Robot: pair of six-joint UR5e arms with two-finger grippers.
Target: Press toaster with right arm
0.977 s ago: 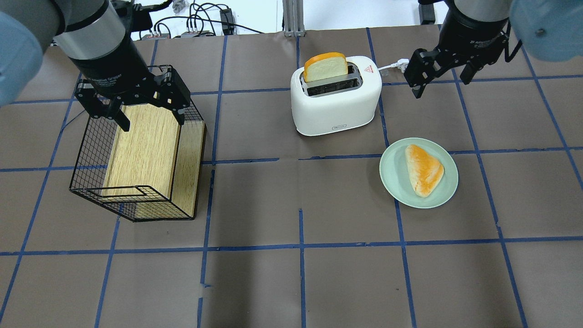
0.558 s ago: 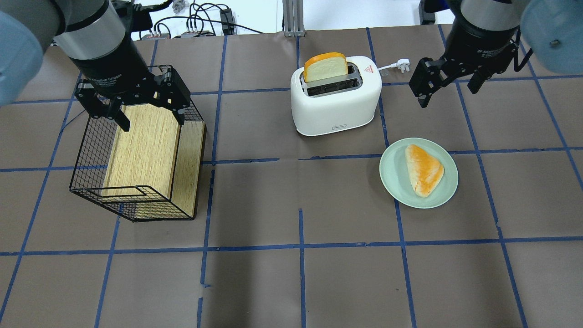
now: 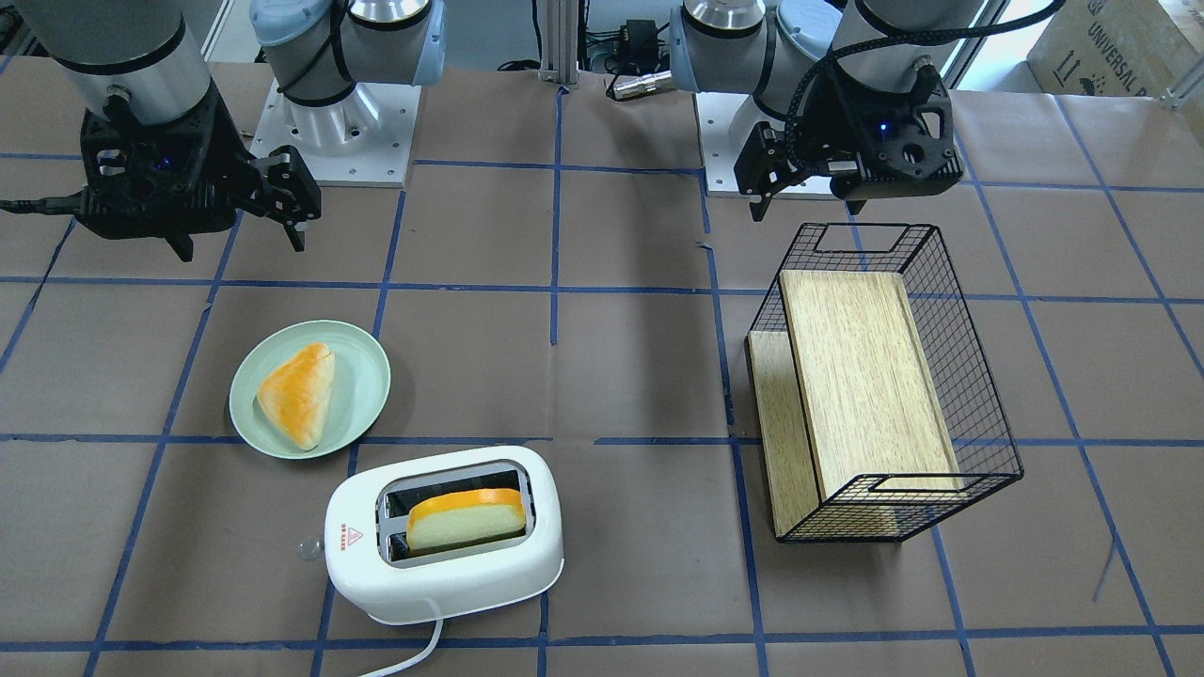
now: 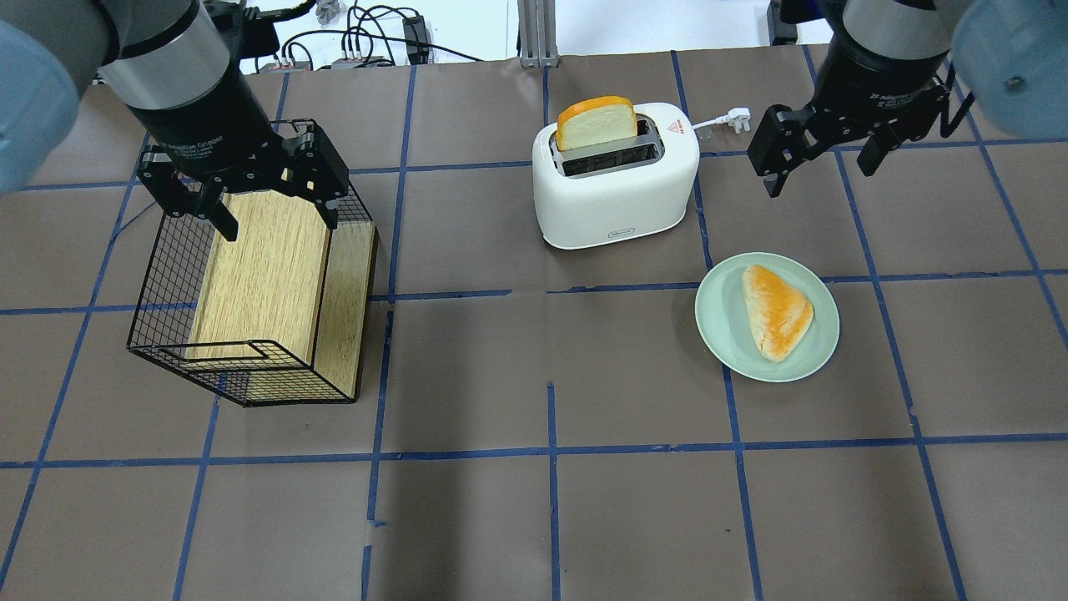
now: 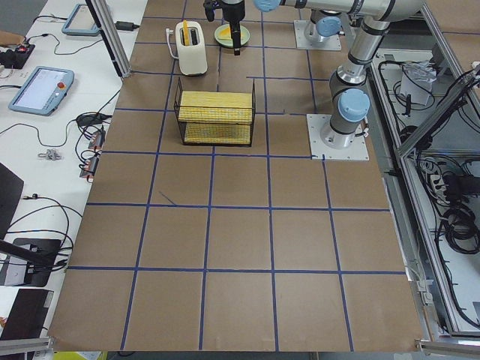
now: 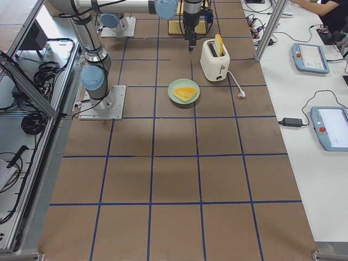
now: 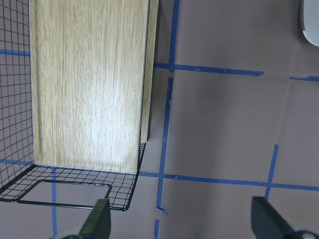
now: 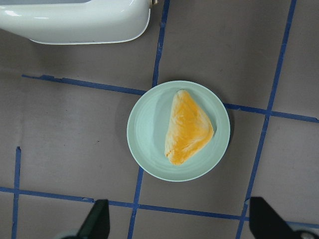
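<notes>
The white two-slot toaster [image 4: 617, 192] stands at the far middle of the table, with a slice of bread [image 4: 596, 123] sticking up from one slot. It also shows in the front view [image 3: 442, 574] and at the top edge of the right wrist view [image 8: 75, 20]. My right gripper [image 4: 822, 167] is open and empty, in the air to the right of the toaster and apart from it; it also shows in the front view [image 3: 240, 240]. My left gripper [image 4: 279, 219] is open and empty above the wire basket [image 4: 250, 367].
A pale green plate [image 4: 709, 317] with a triangular pastry [image 4: 776, 310] lies right of and nearer than the toaster, below my right gripper [image 8: 179, 224]. The wire basket holds a wooden board [image 7: 89, 84]. The toaster's white cord and plug [image 4: 734, 117] lie behind it.
My right gripper has shifted a little to the right and toward the robot's side, uncovering the plug. The left arm, toaster and plate have not moved.
</notes>
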